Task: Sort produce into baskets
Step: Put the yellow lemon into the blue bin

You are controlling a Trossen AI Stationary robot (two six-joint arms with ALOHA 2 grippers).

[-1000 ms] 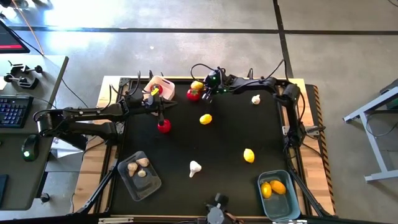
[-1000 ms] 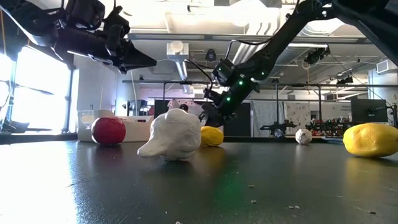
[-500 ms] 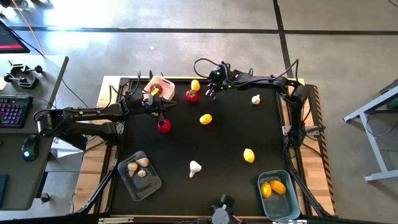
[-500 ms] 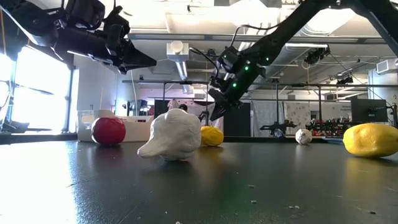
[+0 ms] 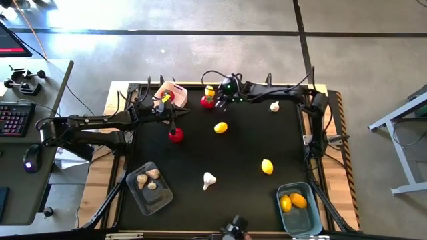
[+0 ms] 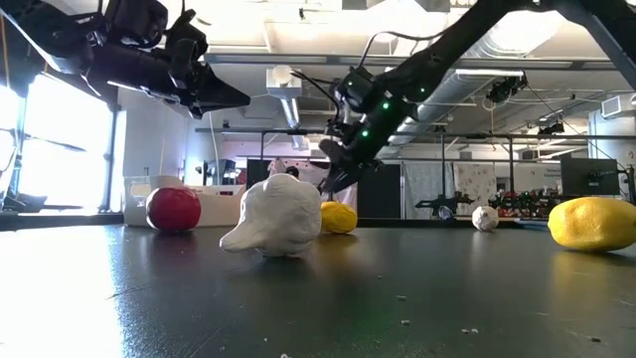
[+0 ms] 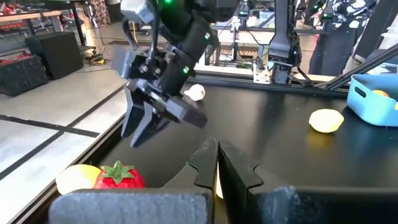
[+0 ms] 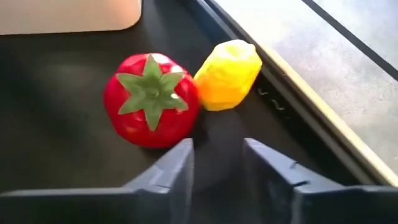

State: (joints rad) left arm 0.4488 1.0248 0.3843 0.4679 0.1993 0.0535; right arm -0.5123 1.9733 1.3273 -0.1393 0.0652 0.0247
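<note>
Black matting covers the table (image 5: 247, 143) seen from above, where the right gripper (image 5: 220, 100) hangs at the far edge, just beside a tomato (image 5: 207, 101) and a lemon (image 5: 210, 91). One piece should be singled out before closing, since the two touch. From table height, nothing is held. Past the right wrist, its fingers (image 8: 180, 168) are parted, empty, tomato just ahead. The left gripper (image 7: 216, 163), pressed together, is parked by the white basket (image 5: 175, 91).

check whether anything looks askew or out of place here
The clear grey tub sits skewed to the table edge, unlike the squarer blue tub. The right tool, open, hovers by a tomato and lemon at the far edge. Nothing looks spilled.
</note>
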